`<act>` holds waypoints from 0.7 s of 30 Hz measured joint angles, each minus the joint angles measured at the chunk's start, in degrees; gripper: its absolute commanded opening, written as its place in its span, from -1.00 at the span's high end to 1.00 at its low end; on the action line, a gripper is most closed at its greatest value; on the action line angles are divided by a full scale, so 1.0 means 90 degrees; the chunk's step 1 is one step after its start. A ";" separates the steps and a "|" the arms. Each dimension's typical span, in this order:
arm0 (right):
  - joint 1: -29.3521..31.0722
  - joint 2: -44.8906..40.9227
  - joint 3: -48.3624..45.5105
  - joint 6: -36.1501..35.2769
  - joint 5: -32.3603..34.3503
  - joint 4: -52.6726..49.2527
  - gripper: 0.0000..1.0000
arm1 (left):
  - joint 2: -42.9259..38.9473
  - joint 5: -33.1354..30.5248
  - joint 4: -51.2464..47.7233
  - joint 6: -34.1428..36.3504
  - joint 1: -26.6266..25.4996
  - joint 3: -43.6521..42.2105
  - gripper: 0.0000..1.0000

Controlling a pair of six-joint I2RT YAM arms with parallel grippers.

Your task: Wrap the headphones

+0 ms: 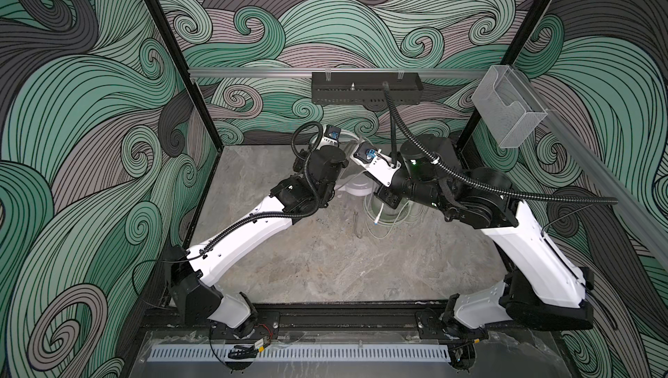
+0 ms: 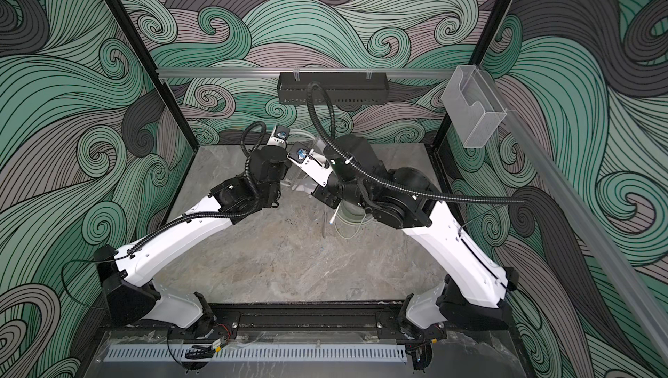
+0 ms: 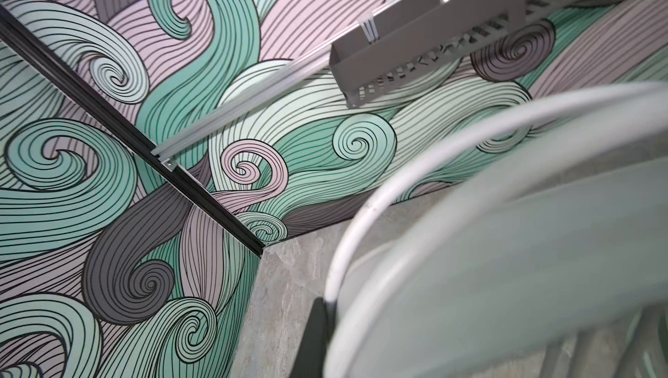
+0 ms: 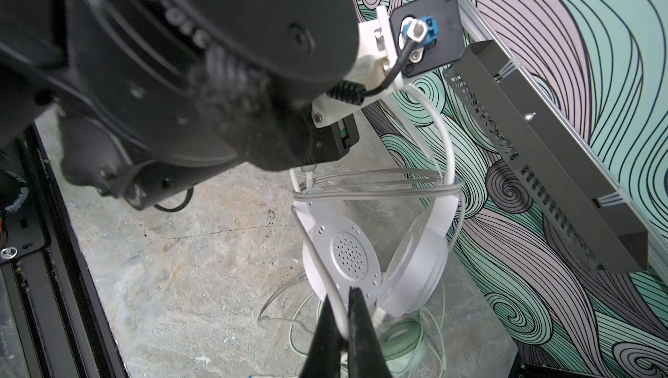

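FAR END OF THE TABLE (image 1: 325, 271), MID-WRAP: Your left pincer (image 4: 313, 163) is clenched at the top of the white headphones (image 4: 349, 249) and hangs them earcups-down above the surface; its tips are hidden behind the wrist. Your right pincer (image 4: 340, 316), higher than the cups, is clamped on the loose run of the cable (image 4: 334, 302). A few turns of that cable already cross the headband (image 4: 446, 148) just above the cups. The mint green headphones (image 4: 401, 336) lie on the table beneath, untouched, their own cord looped around them.

In both top views the left arm (image 1: 245, 235) and right arm (image 1: 535, 249) reach forward and inward, elbows out, wrists nearly meeting over the far middle.

The winding looks partly done. The next turn likely calls for you to carry the cable round the band, taut, and clear of the mint cord below.
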 measured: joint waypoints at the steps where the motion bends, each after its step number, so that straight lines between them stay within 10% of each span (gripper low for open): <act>1: 0.0000 0.0036 0.0136 0.0056 0.0000 -0.0051 1.00 | 0.0032 -0.0049 0.0102 0.0092 0.0015 0.0114 1.00; 21: 0.0007 0.0347 0.1455 0.0508 0.0325 -0.1224 1.00 | 0.0075 -0.0185 0.1693 0.1821 0.0061 0.0170 1.00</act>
